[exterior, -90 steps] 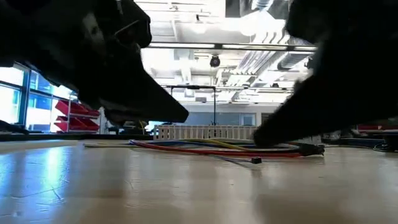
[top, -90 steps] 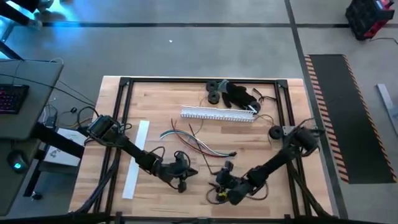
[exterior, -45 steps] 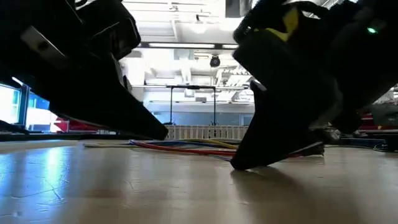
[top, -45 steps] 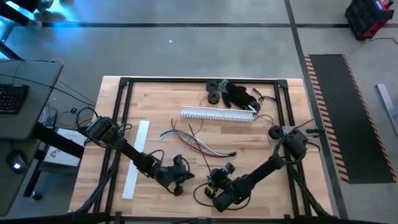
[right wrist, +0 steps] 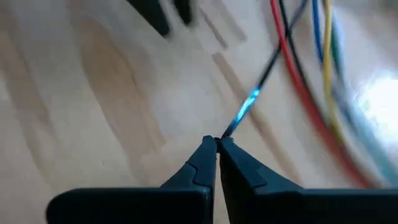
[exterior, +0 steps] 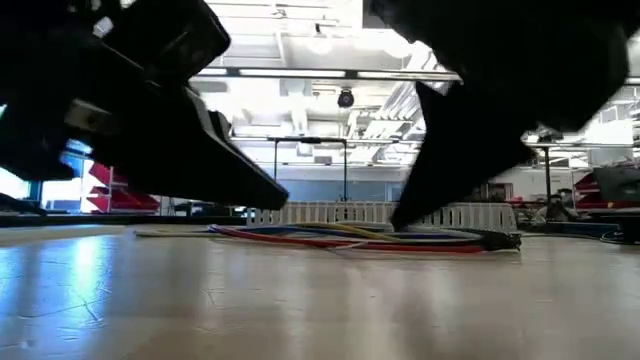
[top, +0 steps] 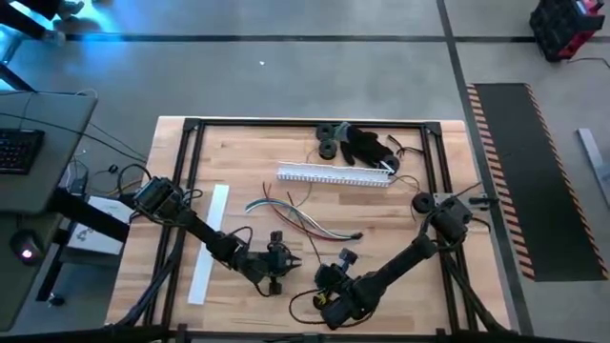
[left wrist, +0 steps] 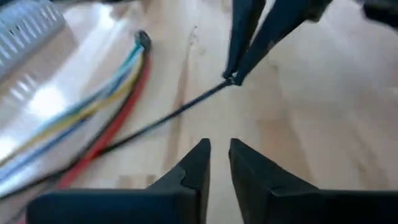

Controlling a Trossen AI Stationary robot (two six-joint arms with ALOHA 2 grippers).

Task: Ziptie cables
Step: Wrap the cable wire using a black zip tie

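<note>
Pinched together at the near edge of the table (top: pixel 238 143), the right gripper (right wrist: pixel 216 144) held the end of a thin black zip tie (right wrist: pixel 267 65), whose strip ran away from the fingertips toward the cables (top: pixel 303 221). Just to its left, the left gripper (left wrist: pixel 219 148) hovered low over the wood with its fingers a narrow gap apart, gripping nothing; in its wrist view the right arm's closed tips showed ahead with the tie in them.

Beyond both grippers, the cables lay loose near the middle of the table, red, blue, yellow and grey strands fanning across the boards. A flat white strip (top: pixel 209 243) lay by the left arm. Farther back sat the white slotted duct (top: pixel 335 175), and behind it a cluster of black round parts (top: pixel 353 143).
</note>
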